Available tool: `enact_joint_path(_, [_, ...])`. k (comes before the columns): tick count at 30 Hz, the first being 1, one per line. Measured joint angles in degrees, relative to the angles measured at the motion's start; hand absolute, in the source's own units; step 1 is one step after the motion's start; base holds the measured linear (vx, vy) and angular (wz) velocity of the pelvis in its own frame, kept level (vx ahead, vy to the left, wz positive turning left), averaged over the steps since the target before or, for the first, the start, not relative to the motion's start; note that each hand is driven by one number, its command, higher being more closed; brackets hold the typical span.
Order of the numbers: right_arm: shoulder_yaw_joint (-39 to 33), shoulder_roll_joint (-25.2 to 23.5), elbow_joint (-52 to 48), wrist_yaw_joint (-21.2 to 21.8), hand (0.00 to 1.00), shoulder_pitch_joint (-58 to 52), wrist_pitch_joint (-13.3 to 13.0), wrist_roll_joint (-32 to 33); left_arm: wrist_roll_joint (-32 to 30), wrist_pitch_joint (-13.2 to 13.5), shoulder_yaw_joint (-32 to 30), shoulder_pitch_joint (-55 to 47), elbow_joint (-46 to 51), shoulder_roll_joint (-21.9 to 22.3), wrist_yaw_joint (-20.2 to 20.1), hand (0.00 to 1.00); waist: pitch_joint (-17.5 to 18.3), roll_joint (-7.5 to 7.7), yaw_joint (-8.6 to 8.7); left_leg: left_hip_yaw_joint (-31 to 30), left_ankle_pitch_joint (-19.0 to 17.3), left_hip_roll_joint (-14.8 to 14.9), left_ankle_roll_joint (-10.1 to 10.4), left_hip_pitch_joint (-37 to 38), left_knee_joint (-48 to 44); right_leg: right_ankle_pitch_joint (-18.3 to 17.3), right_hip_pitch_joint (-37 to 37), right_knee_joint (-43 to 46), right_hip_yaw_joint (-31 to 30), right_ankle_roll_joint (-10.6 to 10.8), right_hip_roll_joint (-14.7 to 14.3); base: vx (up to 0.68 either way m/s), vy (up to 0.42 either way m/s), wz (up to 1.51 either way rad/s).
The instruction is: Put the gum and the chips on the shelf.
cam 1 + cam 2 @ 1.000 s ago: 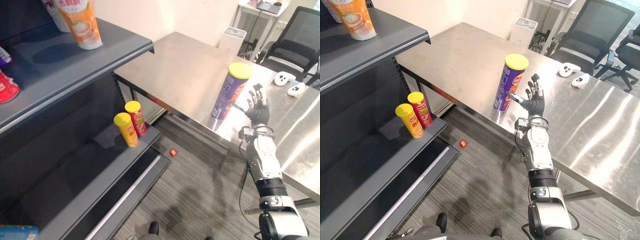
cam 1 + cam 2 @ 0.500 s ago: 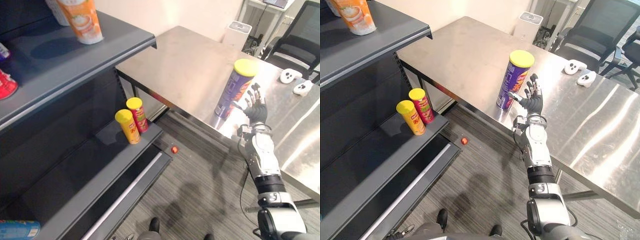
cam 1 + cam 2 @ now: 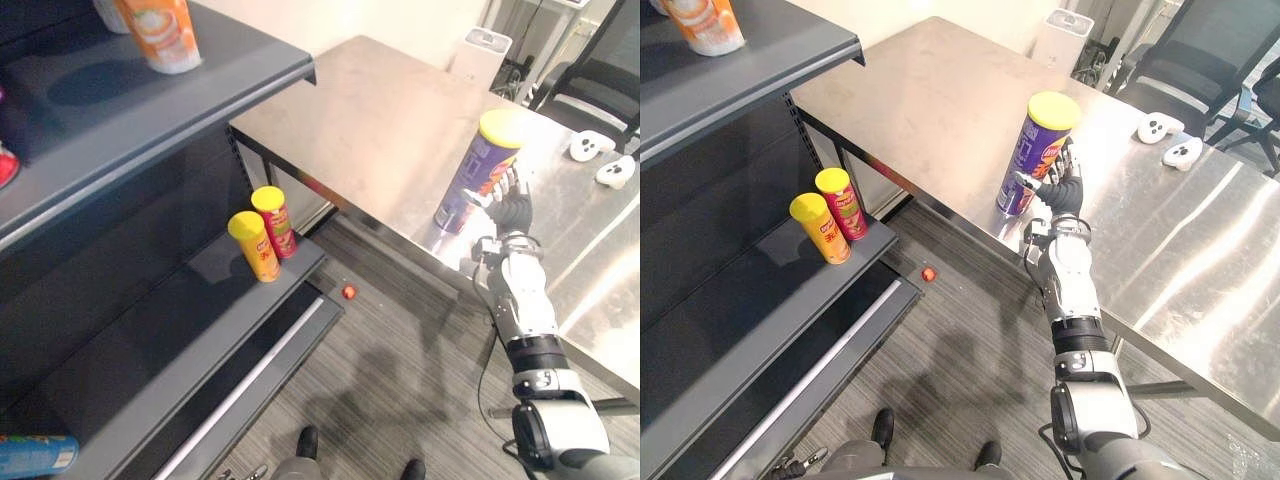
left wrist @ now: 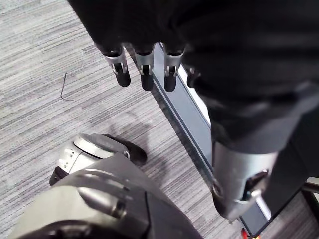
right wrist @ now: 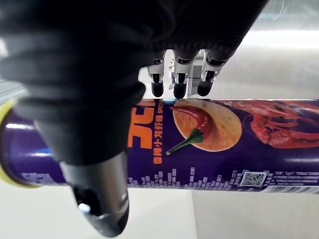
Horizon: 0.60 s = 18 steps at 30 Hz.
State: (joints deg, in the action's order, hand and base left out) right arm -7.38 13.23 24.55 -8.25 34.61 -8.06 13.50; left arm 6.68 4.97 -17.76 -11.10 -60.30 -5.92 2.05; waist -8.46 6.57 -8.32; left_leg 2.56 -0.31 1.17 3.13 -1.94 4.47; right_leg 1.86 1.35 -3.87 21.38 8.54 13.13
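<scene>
A tall purple chips can (image 3: 477, 170) with a yellow lid stands upright near the front edge of the steel table (image 3: 370, 130). My right hand (image 3: 512, 212) is right beside it on its right, open, fingers straight. In the right wrist view the can (image 5: 224, 144) lies across between the fingers (image 5: 179, 82) and the thumb (image 5: 99, 199), close to the palm. My left hand hangs over the grey carpet with its fingers (image 4: 144, 69) straight. A small red thing (image 3: 348, 292) lies on the floor by the shelf's corner; I cannot tell what it is.
A dark shelf unit (image 3: 200, 110) stands on the left. Its lower board (image 3: 180, 340) carries a yellow can (image 3: 254, 245) and a red can (image 3: 273, 222). An orange tub (image 3: 160, 35) sits on the upper board. White controllers (image 3: 585, 145) lie on the table's far right, near an office chair (image 3: 600, 90).
My right hand has moved in towards the purple can, from a small gap to right against it. The camera has shifted a little.
</scene>
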Motion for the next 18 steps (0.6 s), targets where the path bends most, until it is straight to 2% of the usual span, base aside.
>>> enact_joint_path(12, [-0.27,2.50,2.96,-0.15,1.00,3.49,0.35,-2.41,2.16,0.71,0.61,-0.25,0.94,-0.26,-0.04,0.00,-1.02,0.39,-0.37,-1.50,0.28,-0.08,-0.07,-1.00,0.38,0.00,-0.30,0.03,0.97,0.00,-0.01,0.01,-0.001,0.06])
enact_joint_path(18, [-0.66,2.51,3.09,-0.13,1.00,3.86,0.36,-4.60,2.15,0.71,0.60,-0.32,2.09,-0.21,-0.03,0.00,-1.23,0.77,-1.37,-1.57,0.27,-0.05,-0.07,-0.98,0.38,0.01,-0.29,0.08,0.95,0.01,0.01,0.00,0.000,0.00])
